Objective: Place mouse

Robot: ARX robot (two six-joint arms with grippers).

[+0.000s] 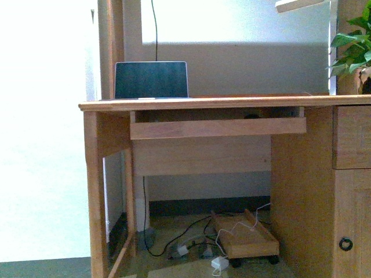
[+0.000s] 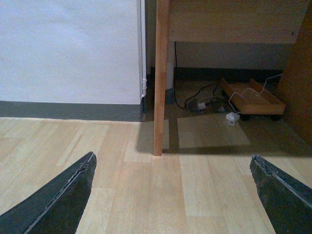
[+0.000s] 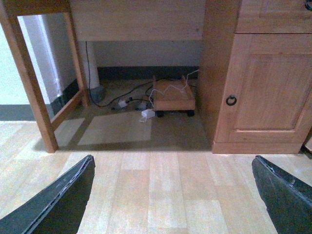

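A small dark rounded shape, which looks like the mouse, peeks over the front lip of the wooden pull-out tray under the desk top. Only its top shows. It is not seen in either wrist view. My left gripper is open and empty, low over the wood floor in front of the desk's left leg. My right gripper is open and empty over the floor in front of the desk's knee space. Neither arm shows in the front view.
A laptop stands open on the desk's left end. A plant is at the right. A cabinet door with a ring pull is on the right. A small wheeled wooden stand and cables lie under the desk.
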